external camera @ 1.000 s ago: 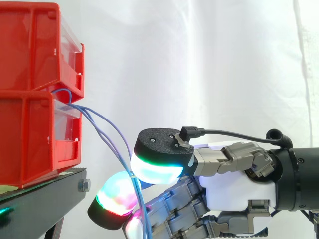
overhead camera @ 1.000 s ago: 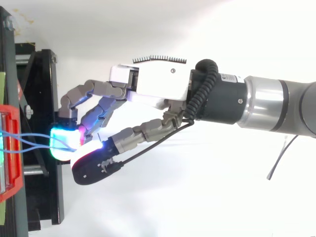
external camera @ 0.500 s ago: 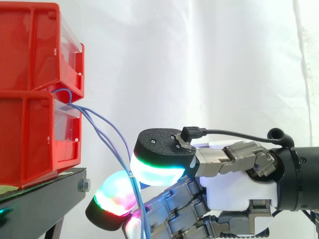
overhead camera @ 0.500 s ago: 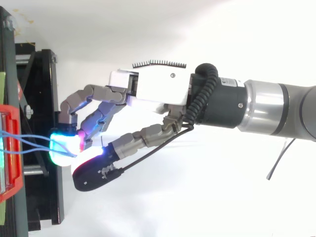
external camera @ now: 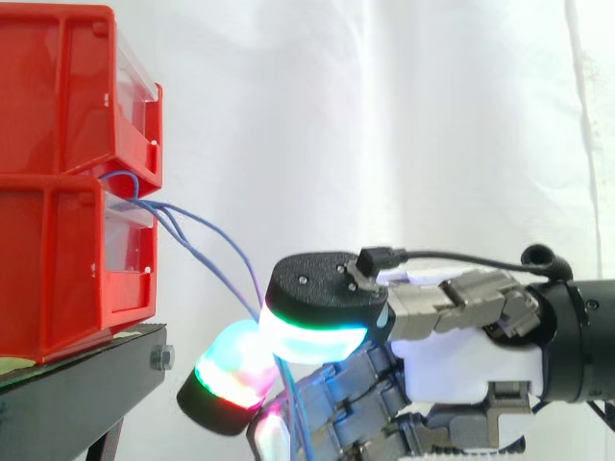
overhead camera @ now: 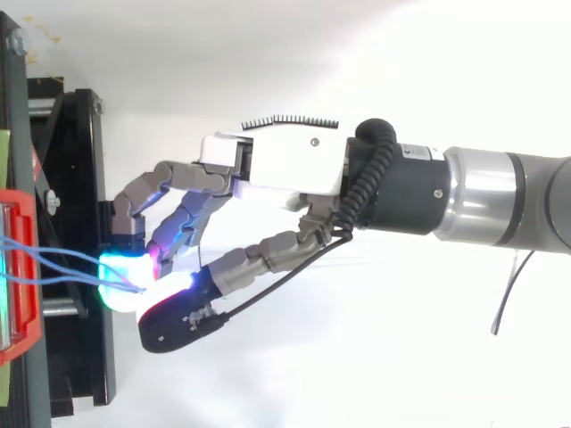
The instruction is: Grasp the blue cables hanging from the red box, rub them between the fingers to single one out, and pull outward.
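From where I stand, the robot hand (external camera: pixel 466 370) has its fingers curled, and the big thumb pad (external camera: pixel 317 325), glowing green and white, is closed toward a finger pad (external camera: pixel 233 370) lit red and green, with the blue cables (external camera: pixel 207 219) pinched in the narrow gap between them. The cables come out at the seam where the upper red bin (external camera: pixel 58 86) sits on the red box (external camera: pixel 48 274). They arc rightward and down into the pinch just right of the black surface (external camera: pixel 86 384), then trail below the pads across the curled fingers. They are thin, light-blue strands, at least two by my eye. They are spread apart near the box and bunch to almost one line at the pads, and they sag in soft curves rather than running tight. I'd say the grasp is made and the rubbing step is in hand. Next the pads need to roll lightly against each other so one strand slips free of the rest. Then the robot hand should draw steadily to the right, away from the box, holding firmly enough that the chosen strand doesn't slide out.
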Controlling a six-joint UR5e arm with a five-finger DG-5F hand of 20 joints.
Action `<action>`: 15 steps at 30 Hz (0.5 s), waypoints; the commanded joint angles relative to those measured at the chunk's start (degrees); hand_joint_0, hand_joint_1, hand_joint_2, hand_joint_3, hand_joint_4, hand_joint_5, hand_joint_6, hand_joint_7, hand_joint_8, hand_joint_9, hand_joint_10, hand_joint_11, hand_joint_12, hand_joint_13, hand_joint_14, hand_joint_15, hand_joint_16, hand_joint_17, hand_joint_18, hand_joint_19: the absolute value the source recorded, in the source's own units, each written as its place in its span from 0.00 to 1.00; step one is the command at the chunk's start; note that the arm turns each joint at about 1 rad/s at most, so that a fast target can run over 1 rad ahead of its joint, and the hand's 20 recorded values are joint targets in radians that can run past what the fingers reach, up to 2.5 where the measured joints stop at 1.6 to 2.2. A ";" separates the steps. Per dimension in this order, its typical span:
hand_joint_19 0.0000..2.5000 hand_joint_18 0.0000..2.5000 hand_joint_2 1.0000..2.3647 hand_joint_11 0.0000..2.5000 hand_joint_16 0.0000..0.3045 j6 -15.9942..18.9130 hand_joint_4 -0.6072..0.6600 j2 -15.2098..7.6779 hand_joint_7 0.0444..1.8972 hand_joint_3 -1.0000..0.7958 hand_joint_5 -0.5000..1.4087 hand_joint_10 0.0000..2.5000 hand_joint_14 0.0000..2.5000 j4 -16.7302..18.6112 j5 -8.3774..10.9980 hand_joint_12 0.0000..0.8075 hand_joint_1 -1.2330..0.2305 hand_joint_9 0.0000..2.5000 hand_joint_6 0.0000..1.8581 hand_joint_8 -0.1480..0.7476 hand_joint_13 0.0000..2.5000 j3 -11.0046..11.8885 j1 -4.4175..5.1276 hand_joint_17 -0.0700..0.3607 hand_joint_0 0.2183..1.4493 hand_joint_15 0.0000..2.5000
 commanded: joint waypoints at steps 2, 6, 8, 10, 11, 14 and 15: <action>0.27 0.30 0.02 0.26 0.15 -0.28 0.55 0.99 0.53 0.48 0.16 0.01 0.01 -0.97 0.13 0.46 0.29 0.36 0.50 0.50 0.35 -0.09 0.13 0.39 0.32 0.23; 0.27 0.31 0.02 0.26 0.14 -0.46 0.54 1.42 0.54 0.50 0.16 0.01 0.01 -2.37 -0.04 0.46 0.29 0.37 0.50 0.51 0.35 0.00 0.22 0.39 0.31 0.24; 0.27 0.31 0.02 0.27 0.14 -0.46 0.53 1.60 0.56 0.51 0.17 0.01 0.01 -2.55 -0.04 0.46 0.29 0.38 0.50 0.51 0.36 0.00 0.31 0.39 0.30 0.24; 0.27 0.32 0.02 0.26 0.15 -0.46 0.51 1.69 0.58 0.52 0.17 0.01 0.01 -2.64 -0.04 0.47 0.30 0.38 0.50 0.52 0.36 0.00 0.40 0.40 0.30 0.24; 0.26 0.32 0.02 0.26 0.15 -0.46 0.50 1.60 0.57 0.52 0.17 0.01 0.01 -2.64 -0.04 0.47 0.30 0.39 0.50 0.52 0.36 -0.09 0.31 0.41 0.31 0.24; 0.26 0.32 0.01 0.26 0.15 -0.46 0.51 1.78 0.57 0.50 0.17 0.01 0.01 -2.72 -0.04 0.48 0.30 0.39 0.50 0.53 0.37 -0.09 0.40 0.41 0.32 0.24; 0.27 0.31 0.01 0.27 0.15 -0.46 0.51 1.95 0.55 0.47 0.17 0.01 0.01 -2.81 0.13 0.47 0.30 0.39 0.50 0.51 0.36 -0.09 0.40 0.40 0.33 0.24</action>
